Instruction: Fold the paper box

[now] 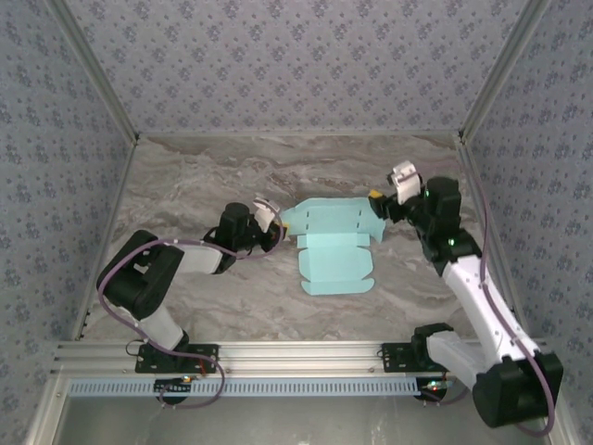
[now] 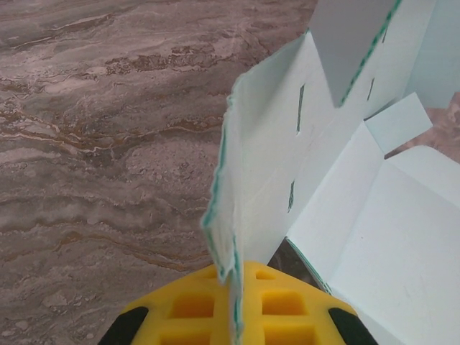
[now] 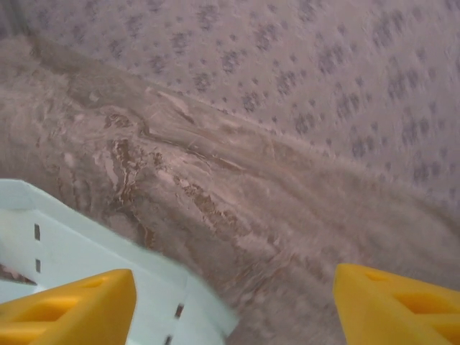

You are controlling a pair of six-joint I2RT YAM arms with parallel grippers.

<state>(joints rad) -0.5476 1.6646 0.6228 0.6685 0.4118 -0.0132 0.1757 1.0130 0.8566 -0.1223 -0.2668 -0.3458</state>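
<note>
This is a robot test cell in a lab, dressed to look homely. In the top view, the walls along the top and both sides carry flowered wallpaper, yet bare metal posts run up the corners. The table has a marble-look top. Along the bottom edge, a left arm and a right arm are bolted to an aluminium rail.
</note>
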